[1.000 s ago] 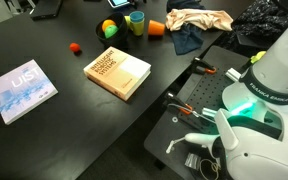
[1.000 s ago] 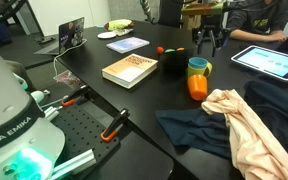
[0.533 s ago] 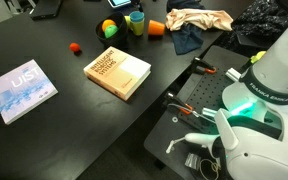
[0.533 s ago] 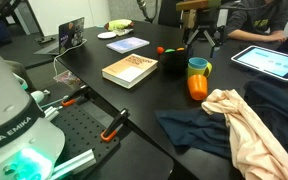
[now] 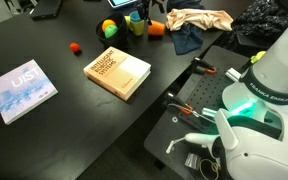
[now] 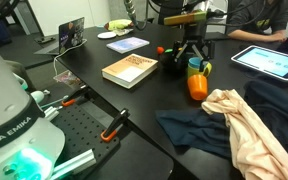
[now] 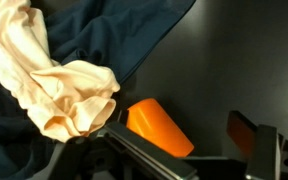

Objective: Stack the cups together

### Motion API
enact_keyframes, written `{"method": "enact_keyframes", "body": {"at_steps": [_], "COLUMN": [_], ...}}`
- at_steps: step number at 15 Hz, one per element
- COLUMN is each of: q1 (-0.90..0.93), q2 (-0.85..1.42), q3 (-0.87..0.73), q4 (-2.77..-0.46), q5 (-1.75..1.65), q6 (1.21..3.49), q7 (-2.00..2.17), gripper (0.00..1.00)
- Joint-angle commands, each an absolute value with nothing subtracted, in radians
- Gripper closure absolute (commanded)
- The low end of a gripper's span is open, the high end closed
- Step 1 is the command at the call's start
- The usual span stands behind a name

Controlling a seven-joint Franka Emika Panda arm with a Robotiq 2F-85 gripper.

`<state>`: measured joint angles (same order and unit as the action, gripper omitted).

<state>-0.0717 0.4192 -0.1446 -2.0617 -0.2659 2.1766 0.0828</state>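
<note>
**Gripper over the cups.** The gripper hangs above the teal-blue cup with its jaws spread and nothing between them. That cup stands upright at the far side of the surface, nested inside a yellow-green cup. The orange cup lies on its side just beside it. The cups look light, stiff and smooth, so the orange one is likely to roll. Its wall near the rim seems the best hold. The tan cloth and dark cloth crowd the near right. There is open room left, toward the tan book.

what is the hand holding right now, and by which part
nothing: the hand hangs open above the small orange plastic cup, not gripping it
</note>
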Motion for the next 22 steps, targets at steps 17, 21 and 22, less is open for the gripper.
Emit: {"method": "enact_keyframes", "body": {"at_steps": [17, 21, 22], "q1": [0.028, 0.040, 0.040], "q2": [0.518, 0.524, 0.524], "q3": [-0.221, -0.237, -0.240], "q4": [-2.039, -2.023, -2.025], "q5": [-0.337, -0.347, -0.352], "q6": [2.288, 2.335, 2.352], "q7": [0.544, 0.596, 0.604], "gripper": [0.00, 0.00, 0.00]}}
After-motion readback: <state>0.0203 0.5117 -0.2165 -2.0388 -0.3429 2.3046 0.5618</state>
